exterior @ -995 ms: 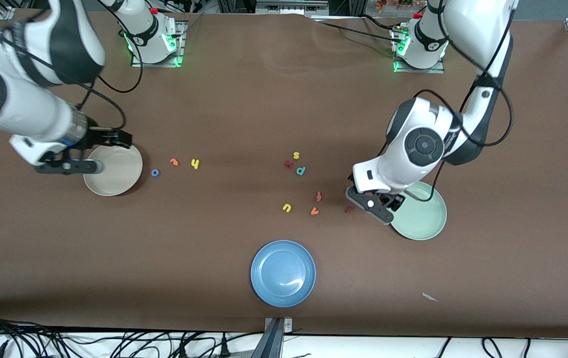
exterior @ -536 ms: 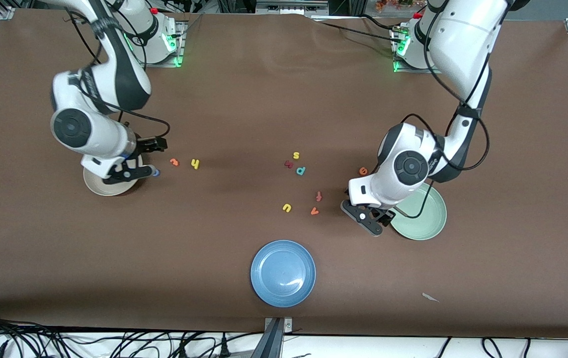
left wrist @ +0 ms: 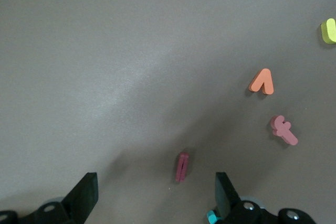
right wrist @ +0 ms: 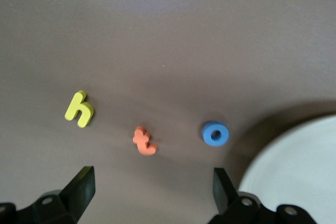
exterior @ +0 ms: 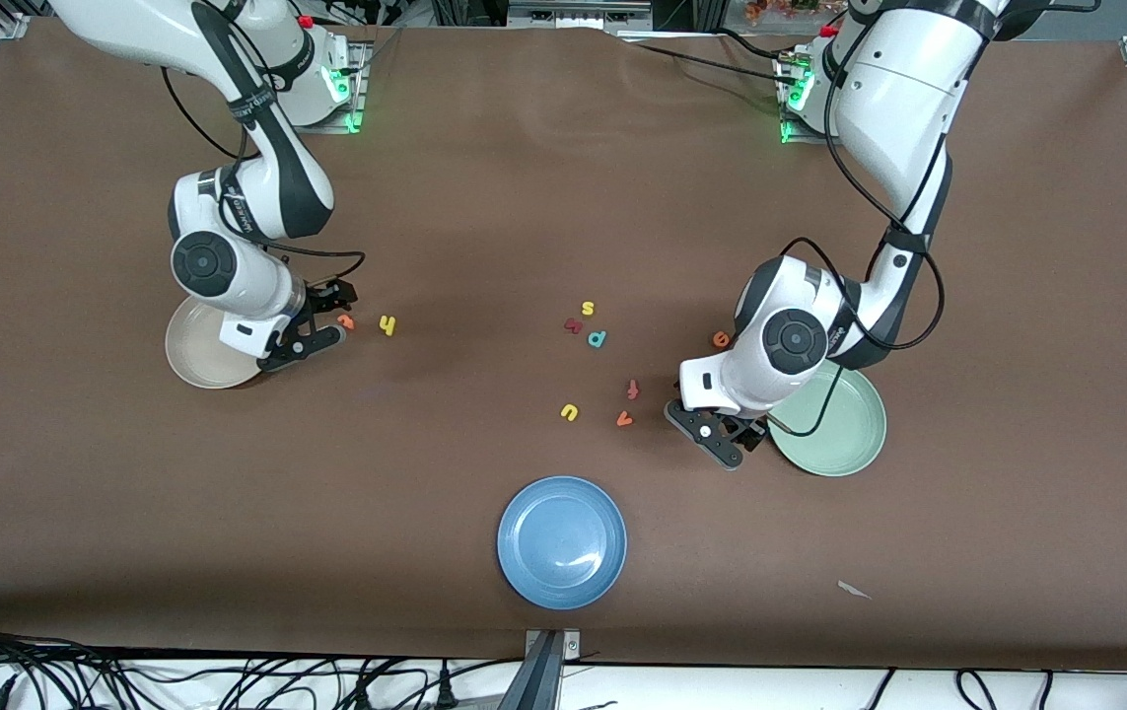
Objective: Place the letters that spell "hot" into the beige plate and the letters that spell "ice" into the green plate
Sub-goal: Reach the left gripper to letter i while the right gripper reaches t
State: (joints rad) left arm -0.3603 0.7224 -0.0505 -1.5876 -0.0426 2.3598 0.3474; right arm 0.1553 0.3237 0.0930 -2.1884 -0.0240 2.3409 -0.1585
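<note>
- Here, the right gripper (exterior: 312, 330) hangs spread over the blue o (right wrist: 215, 134), just beside the beige plate (exterior: 196, 357); orange t (right wrist: 144, 141) and yellow h (right wrist: 79, 109) lie alongside.
- The left gripper (exterior: 711, 431) hangs spread over the red i (left wrist: 181, 166), beside the green plate (exterior: 844, 434).

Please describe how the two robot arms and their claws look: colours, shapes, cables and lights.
Both arms have glossy white rounded shells with black joint bands and round dark-grey joint caps. Loose black cables loop alongside each arm. The right claw and the left claw are black, with two flat fingers. Green lights glow at both bases, each with a small red part on top.
</note>
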